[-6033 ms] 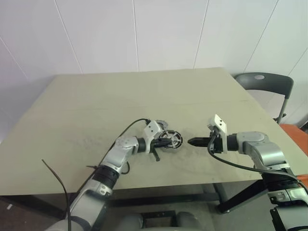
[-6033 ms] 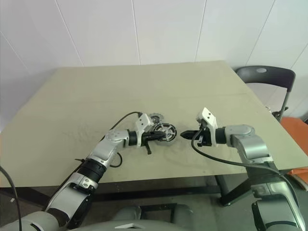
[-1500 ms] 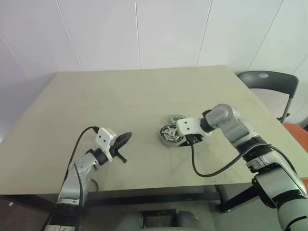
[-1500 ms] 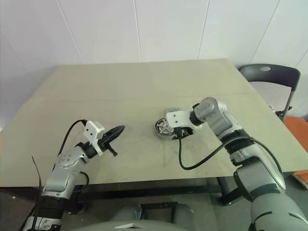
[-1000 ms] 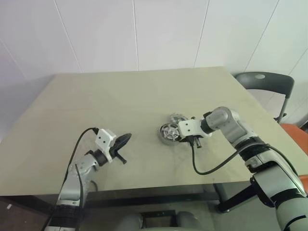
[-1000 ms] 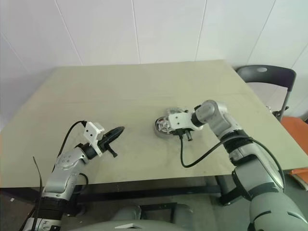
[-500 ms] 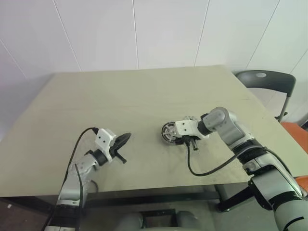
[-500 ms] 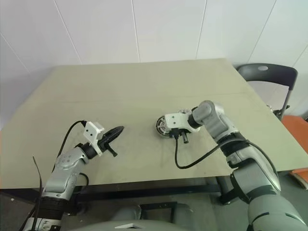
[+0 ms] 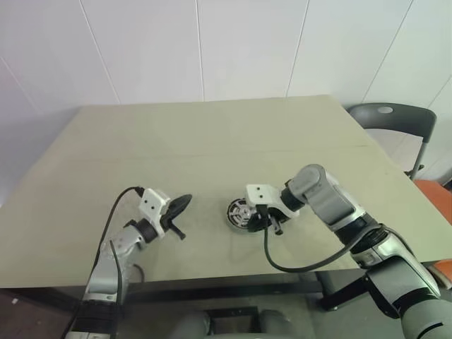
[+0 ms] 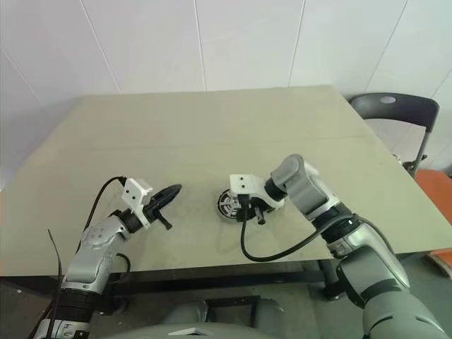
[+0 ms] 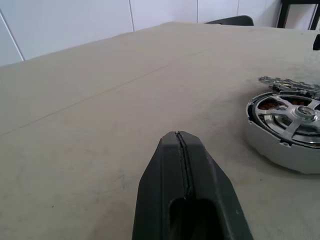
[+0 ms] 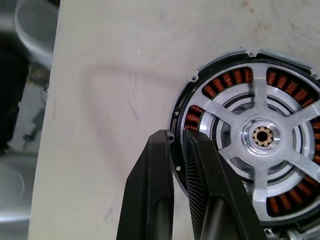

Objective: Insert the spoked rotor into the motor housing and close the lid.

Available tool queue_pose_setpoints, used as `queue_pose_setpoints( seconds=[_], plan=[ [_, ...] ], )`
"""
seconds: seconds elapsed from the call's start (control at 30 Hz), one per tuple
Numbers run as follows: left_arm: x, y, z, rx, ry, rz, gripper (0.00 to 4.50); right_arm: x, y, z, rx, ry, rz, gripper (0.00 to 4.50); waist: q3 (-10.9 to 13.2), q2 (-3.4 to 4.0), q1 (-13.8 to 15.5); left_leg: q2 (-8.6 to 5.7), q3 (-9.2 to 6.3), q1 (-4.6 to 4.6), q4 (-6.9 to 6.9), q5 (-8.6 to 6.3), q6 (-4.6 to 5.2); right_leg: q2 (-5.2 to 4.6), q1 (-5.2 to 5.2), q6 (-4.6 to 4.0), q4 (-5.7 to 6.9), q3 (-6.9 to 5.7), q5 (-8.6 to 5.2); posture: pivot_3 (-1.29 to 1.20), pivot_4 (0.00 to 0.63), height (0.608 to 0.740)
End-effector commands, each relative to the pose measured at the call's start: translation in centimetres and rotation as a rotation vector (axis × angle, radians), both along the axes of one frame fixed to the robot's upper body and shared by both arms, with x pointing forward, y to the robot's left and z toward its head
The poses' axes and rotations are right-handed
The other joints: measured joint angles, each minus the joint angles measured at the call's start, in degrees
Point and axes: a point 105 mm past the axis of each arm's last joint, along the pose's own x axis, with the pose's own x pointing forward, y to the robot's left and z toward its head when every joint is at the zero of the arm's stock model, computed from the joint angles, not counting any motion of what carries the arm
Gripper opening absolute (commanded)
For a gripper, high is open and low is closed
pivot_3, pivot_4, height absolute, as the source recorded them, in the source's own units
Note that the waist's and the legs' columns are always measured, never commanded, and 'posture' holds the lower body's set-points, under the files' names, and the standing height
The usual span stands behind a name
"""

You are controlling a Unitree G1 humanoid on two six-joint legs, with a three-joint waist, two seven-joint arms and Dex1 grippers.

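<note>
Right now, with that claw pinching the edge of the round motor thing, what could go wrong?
The right gripper pinches only the rim of the motor housing, with the spoked rotor already inside, so the thin hold could slip or tip the assembly. The lid lies touching its right side, so dragging may shove it along. The left gripper hovers shut, well apart, too far to steady anything.

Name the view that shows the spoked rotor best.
The right wrist view: the spoked rotor is seen from above, spokes and hub clear, copper windings beneath. The left wrist view shows it side-on; the eye views show it small, beside the right pincer.
</note>
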Motion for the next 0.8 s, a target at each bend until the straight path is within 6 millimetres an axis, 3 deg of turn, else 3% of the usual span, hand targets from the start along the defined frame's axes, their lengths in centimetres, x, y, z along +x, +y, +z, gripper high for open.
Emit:
queue_pose_setpoints(
  seconds=[0.03,0.23,0.33,0.47,0.57,0.7,0.8],
  plan=[
    [-1.0,-1.0,1.5,-0.028,-0.043,-0.095,0.00,1.0,0.9,0.7,0.009,-0.050,-0.013,0.09,0.0,0.00,-0.2,0.01,0.00,0.06,0.01,-0.02,-0.05,0.02,0.04,0.00,0.01,0.00,0.00,0.00,0.000,0.740],
    [-2.2,-0.2,1.1,0.005,0.023,-0.171,0.00,1.1,0.8,0.7,0.006,-0.048,0.007,0.09,0.0,0.02,-1.6,0.03,-0.03,0.13,0.06,-0.03,-0.07,0.03,0.13,0.11,0.05,-0.05,-0.11,0.00,0.000,0.740],
    [-2.6,0.4,-0.5,0.093,0.094,-0.196,0.00,0.5,0.3,0.8,0.003,-0.026,0.055,1.07,0.0,0.06,-1.6,0.03,-0.04,0.13,0.09,-0.02,-0.06,0.05,0.13,0.12,0.06,-0.05,-0.10,0.00,0.000,0.740],
    [-2.1,1.1,-0.7,0.107,0.095,-0.171,0.00,1.3,0.5,1.5,0.036,-0.042,0.024,2.28,0.0,0.06,-1.3,-0.01,-0.04,0.06,0.10,0.06,0.07,0.01,0.11,0.11,-0.01,-0.05,-0.08,0.00,0.000,0.740],
    [-1.7,1.2,-0.8,0.111,0.093,-0.167,0.00,1.9,1.0,3.4,0.115,-0.004,-0.011,3.25,0.0,0.06,-1.3,-0.03,-0.04,0.02,0.09,0.05,0.05,-0.03,0.07,-0.04,-0.01,-0.04,0.02,0.00,0.000,0.740],
    [-1.3,0.7,-1.0,0.107,0.089,-0.169,0.00,3.5,1.3,6.4,0.236,0.003,-0.084,3.25,0.1,0.15,-1.3,-0.02,-0.04,0.03,0.10,-0.02,-0.07,-0.03,0.05,-0.05,0.04,-0.04,0.02,0.00,0.000,0.740],
    [-1.0,0.3,-1.0,0.102,0.082,-0.175,0.00,7.4,-0.2,6.9,0.224,-0.178,-0.256,3.25,0.1,0.14,-1.4,-0.02,-0.05,0.03,0.03,-0.02,-0.07,-0.02,0.02,-0.05,0.02,-0.05,0.03,0.00,0.000,0.740]
  ],
)
